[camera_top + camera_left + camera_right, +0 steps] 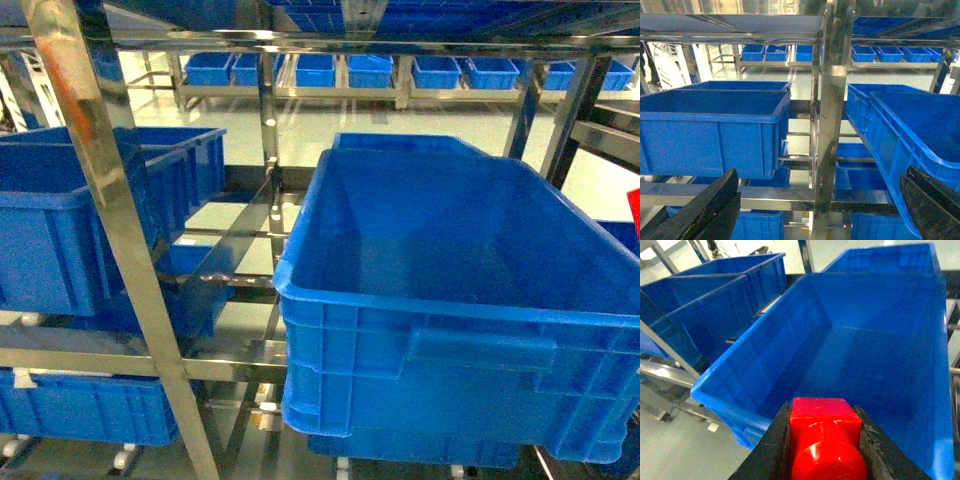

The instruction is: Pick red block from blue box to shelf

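My right gripper point(822, 414) is shut on the red block point(826, 422), a small red brick with a round stud facing the camera. It hangs over the near rim of a large blue crate point(875, 355) on the shelf point(130, 250). At the head view's right edge a red sliver point(634, 212) shows; neither gripper can be made out there. My left gripper point(821, 176) stands open, its black fingers point(715, 205) on either side of a steel shelf upright point(832, 100), some way short of it. Blue boxes are in view.
Blue ribbed crates fill the rack: one at the left point(60, 220), others below point(85, 405) and in a far row point(370, 70). Steel rails point(765, 197) cross in front of the left gripper. The big crate point(450, 300) is empty inside.
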